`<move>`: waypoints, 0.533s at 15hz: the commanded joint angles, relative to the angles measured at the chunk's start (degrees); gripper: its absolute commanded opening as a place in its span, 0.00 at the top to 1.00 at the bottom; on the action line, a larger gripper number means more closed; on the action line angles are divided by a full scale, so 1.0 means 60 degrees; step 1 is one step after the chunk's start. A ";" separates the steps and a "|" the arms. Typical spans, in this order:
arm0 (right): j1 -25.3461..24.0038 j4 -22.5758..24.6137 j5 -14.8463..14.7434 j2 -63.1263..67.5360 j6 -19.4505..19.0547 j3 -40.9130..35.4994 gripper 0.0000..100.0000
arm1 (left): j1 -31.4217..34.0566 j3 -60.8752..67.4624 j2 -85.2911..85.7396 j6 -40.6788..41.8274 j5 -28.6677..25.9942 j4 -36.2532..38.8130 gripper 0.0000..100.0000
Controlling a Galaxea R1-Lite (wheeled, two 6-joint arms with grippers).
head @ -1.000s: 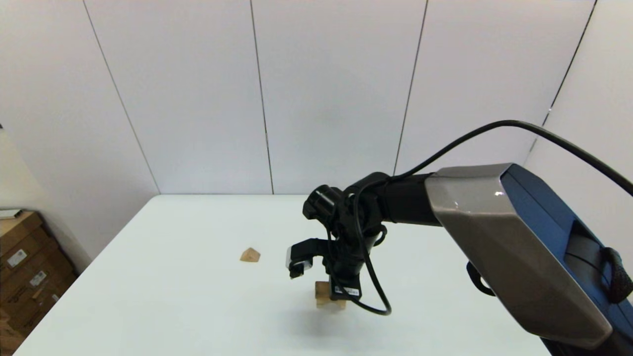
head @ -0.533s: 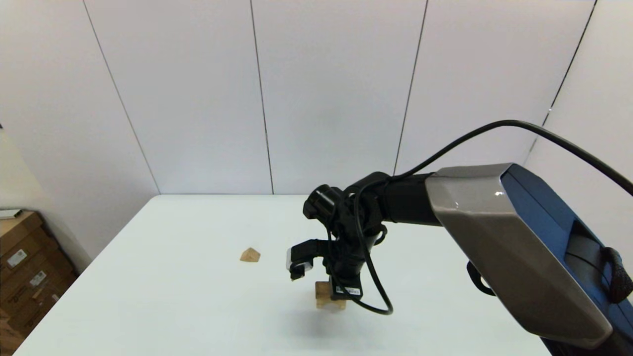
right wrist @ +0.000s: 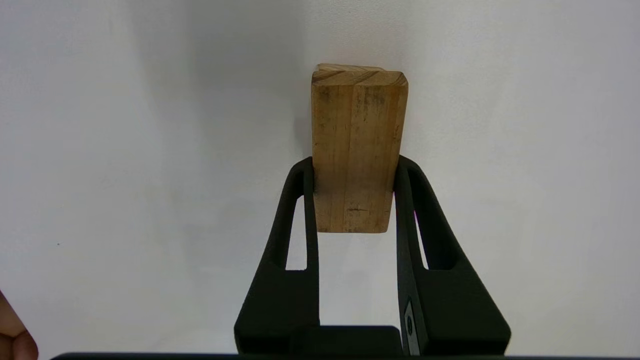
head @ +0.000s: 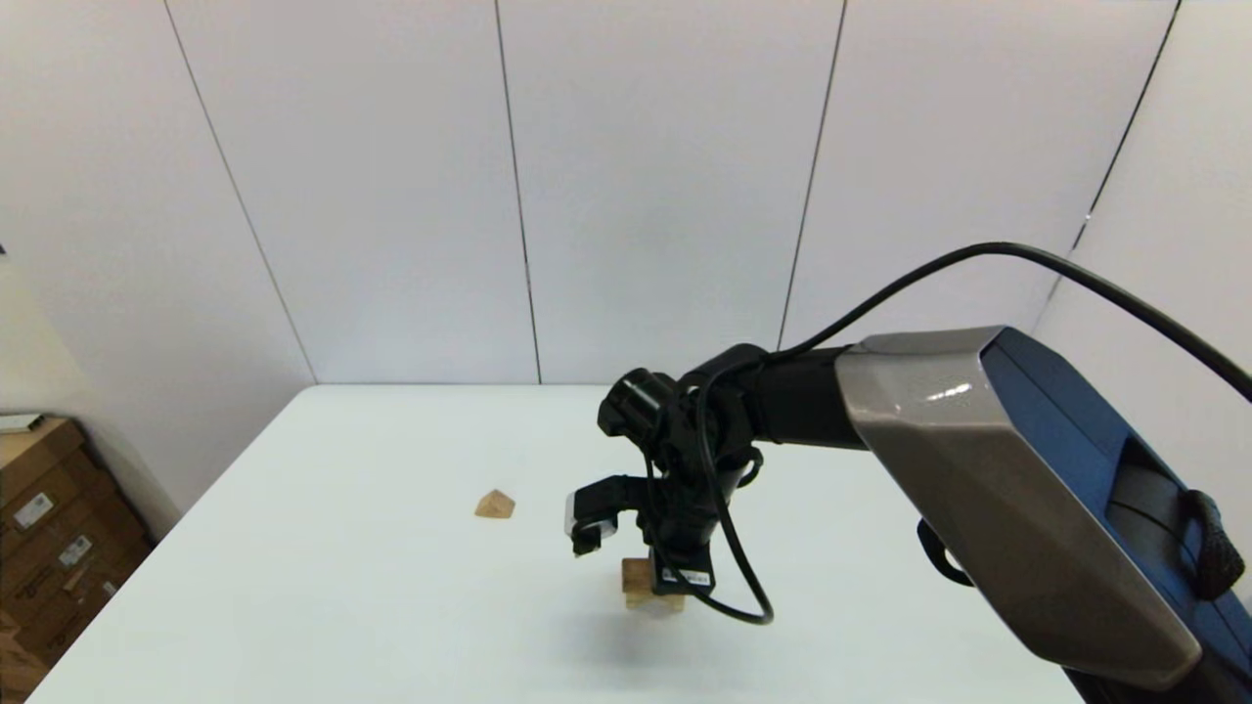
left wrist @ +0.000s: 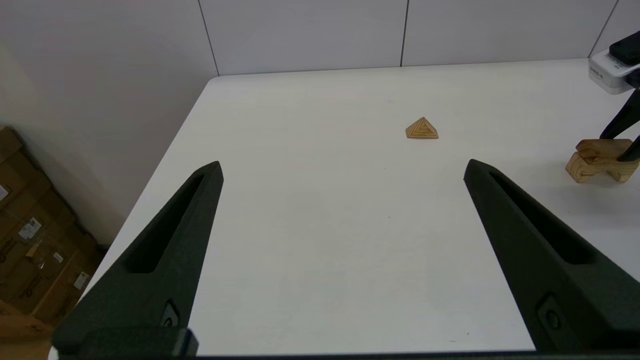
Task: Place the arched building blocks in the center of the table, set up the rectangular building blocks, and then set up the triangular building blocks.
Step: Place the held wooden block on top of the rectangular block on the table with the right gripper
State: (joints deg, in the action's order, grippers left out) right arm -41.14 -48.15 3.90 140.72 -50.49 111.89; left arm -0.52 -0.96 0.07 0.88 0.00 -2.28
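On the white worktop (head: pixel 342 587) before grey wall panels (head: pixel 391 196), we note the right end effector (right wrist: pixel 356 170) pinching the rectangular block (right wrist: pixel 356 150), the left end effector (left wrist: pixel 345 167) spread.

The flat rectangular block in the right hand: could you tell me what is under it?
The rectangular block, clamped by the right hand, lies on the arched block, which stands on the table. From above it hides nearly all of the arch.

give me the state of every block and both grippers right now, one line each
arched block: on the table, hollow side down
rectangular block: lying on the arched block, gripped
triangular block: alone on the table, ridge up
right gripper: shut on the rectangular block
left gripper: open, holding nothing
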 commanded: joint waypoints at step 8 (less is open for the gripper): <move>-0.0013 -0.0060 0.0009 -0.0030 -0.0066 0.0000 1.00 | -0.0001 -0.0001 -0.0012 0.0000 0.0000 -0.0001 0.00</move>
State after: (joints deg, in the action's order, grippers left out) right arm -41.12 -48.24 3.91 140.66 -50.58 111.87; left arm -0.52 -0.96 0.07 0.88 0.00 -2.28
